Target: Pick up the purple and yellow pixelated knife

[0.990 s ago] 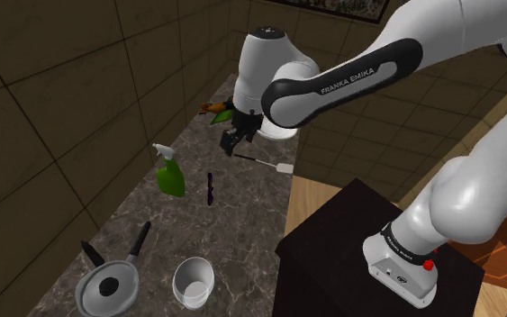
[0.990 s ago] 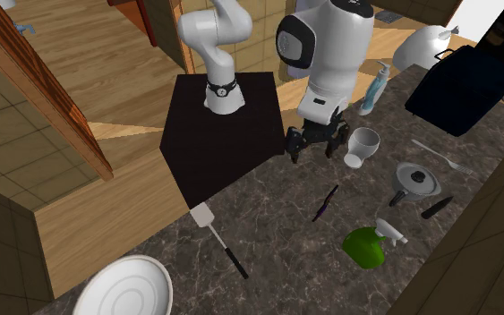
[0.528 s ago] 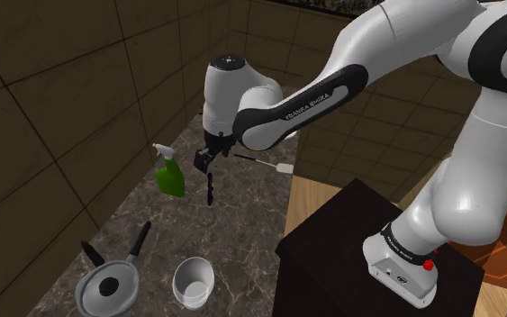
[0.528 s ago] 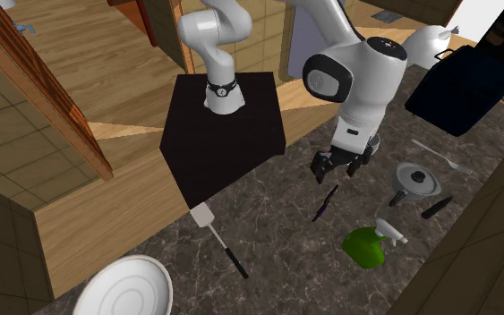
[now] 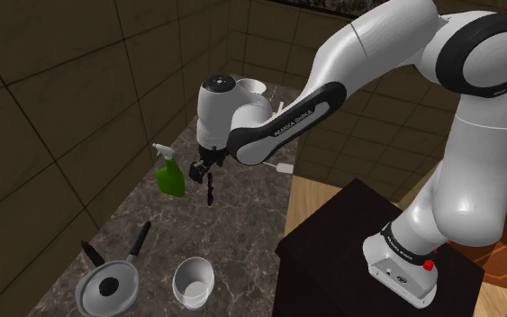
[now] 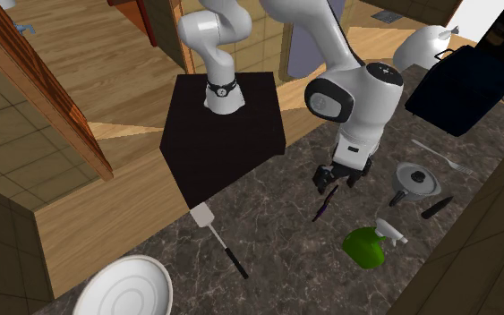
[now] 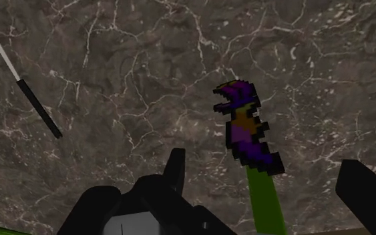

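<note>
Green spray bottle (image 5: 171, 177) standing at the shoulder view's left; just right of it the gripper (image 5: 199, 168) is hovering low, fingers apart, gripping nothing. Knife (image 5: 210, 190) is standing upright on the marble counter (image 5: 242, 225) beneath, between the fingers. Judging it light, stiff, thin; pinching across its narrow width near mid-length looks best

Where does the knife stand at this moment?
In the shoulder view the knife stands on the counter just below the open gripper, with the green spray bottle beside it on that view's left.
</note>
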Motion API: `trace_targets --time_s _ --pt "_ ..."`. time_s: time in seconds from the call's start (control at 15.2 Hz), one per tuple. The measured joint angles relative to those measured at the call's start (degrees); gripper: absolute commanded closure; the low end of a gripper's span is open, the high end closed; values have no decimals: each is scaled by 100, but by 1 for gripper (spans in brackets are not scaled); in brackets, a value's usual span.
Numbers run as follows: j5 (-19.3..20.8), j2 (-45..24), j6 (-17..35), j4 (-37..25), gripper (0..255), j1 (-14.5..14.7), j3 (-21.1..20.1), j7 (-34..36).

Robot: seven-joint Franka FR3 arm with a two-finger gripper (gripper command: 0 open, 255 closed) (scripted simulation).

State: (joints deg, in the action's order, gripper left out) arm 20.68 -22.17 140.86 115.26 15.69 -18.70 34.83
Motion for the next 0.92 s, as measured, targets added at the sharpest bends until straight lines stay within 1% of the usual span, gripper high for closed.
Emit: trace_targets --time_s 0.07,0.13,0.73,0.92 --pt "29 -46 37 -5 0 11 16 21" --pt "44 -64 68 8 255 11 26 28" --pt "65 -73 117 31 255 13 37 43" --pt "19 -25 34 6 255 1 11 9"
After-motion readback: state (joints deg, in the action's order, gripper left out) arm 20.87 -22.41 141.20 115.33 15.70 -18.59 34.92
